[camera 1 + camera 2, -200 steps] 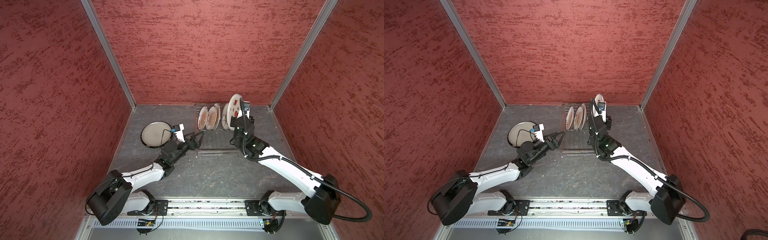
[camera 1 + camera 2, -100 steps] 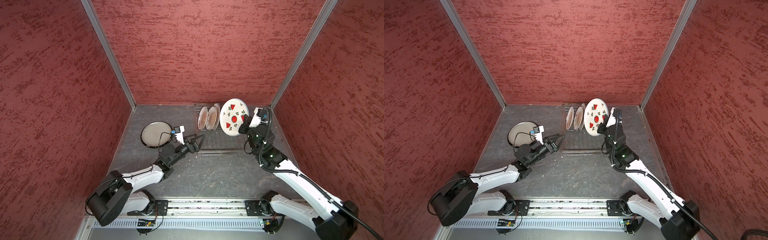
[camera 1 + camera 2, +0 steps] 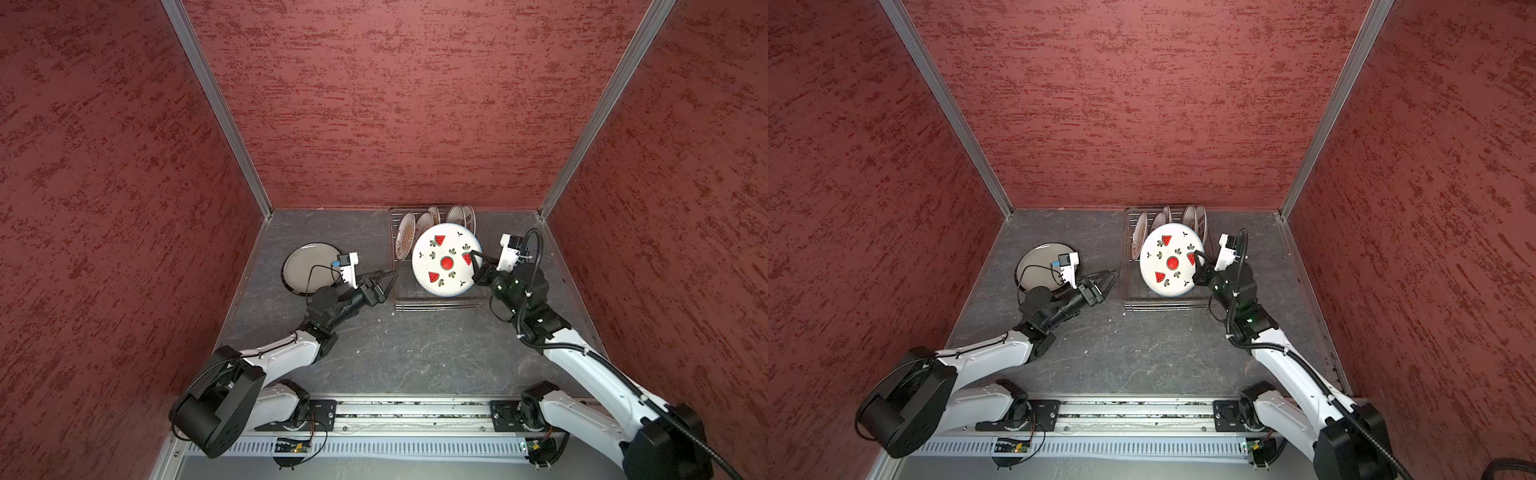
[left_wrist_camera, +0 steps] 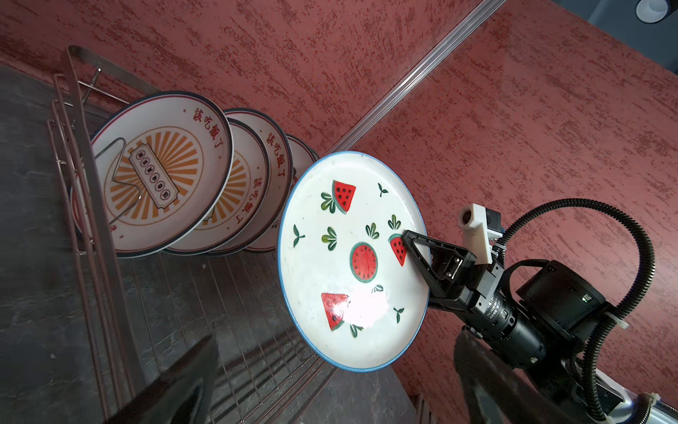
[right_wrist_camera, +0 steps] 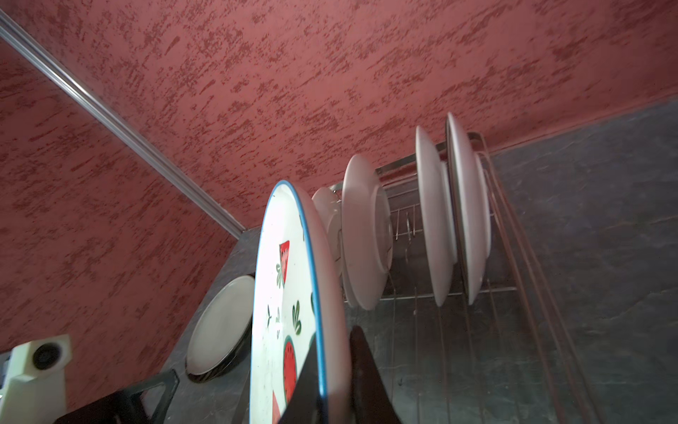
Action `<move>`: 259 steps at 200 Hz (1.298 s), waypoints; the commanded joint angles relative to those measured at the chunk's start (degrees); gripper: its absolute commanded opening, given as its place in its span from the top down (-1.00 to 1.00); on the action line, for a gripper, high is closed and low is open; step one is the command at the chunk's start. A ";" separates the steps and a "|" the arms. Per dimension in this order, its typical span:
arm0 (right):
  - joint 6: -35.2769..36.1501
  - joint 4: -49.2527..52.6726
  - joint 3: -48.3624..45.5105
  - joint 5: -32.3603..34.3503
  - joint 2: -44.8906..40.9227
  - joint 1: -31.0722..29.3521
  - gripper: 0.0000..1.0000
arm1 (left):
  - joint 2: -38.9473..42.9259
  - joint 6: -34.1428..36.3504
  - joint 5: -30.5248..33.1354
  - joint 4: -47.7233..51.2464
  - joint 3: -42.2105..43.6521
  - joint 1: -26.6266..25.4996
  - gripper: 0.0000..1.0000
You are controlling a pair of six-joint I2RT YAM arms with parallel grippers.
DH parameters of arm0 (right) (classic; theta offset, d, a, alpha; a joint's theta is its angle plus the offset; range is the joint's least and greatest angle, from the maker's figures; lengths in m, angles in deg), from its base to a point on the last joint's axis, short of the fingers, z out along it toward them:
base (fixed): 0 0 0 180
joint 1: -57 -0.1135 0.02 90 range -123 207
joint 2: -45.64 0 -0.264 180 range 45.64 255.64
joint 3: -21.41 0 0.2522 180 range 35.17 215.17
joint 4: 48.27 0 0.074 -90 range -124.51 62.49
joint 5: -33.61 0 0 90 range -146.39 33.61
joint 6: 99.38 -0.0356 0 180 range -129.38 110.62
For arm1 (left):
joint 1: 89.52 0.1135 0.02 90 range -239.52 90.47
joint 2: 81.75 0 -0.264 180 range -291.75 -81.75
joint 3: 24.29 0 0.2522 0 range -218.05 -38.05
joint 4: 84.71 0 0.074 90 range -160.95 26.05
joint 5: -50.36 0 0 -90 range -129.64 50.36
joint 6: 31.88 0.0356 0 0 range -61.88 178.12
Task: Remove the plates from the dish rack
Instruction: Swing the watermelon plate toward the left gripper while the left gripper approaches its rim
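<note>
Having come lower over dish rack (image 3: 436, 306), watermelon plate (image 3: 446, 259), right gripper (image 3: 476, 257) clamped

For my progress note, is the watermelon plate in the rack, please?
Out: the right gripper holds the watermelon plate above the dish rack.

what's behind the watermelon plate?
The sunburst plates stand in the dish rack behind it. In both top views the watermelon plate, gripped by the right pincer, covers their lower parts and some rack floor.

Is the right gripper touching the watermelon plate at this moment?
Touching. In the right wrist view the right gripper is shut on the watermelon plate, with one finger against each face of its rim.
</note>
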 commanded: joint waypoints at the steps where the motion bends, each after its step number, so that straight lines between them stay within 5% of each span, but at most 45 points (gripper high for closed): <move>1: -7.35 -16.42 -0.67 -6.04 -2.39 0.20 1.00 | 2.13 2.18 -1.96 5.33 -1.34 -0.28 -0.99; 87: -14.31 -28.61 -7.91 -15.70 -3.63 0.29 1.00 | 3.18 5.09 -0.11 12.78 -4.88 -6.18 -0.99; 114: -14.11 -28.11 -9.10 -15.26 -5.78 0.29 1.00 | 4.55 4.84 0.96 15.60 -5.21 -7.24 -0.53; 179: -13.75 -30.75 -11.55 -16.08 -5.64 0.29 1.00 | 3.56 2.32 3.01 15.50 -5.84 -7.85 0.16; 259: -7.47 -39.78 -15.19 -12.39 -2.52 -1.46 1.00 | -0.14 2.00 4.97 17.83 -8.56 -8.83 0.64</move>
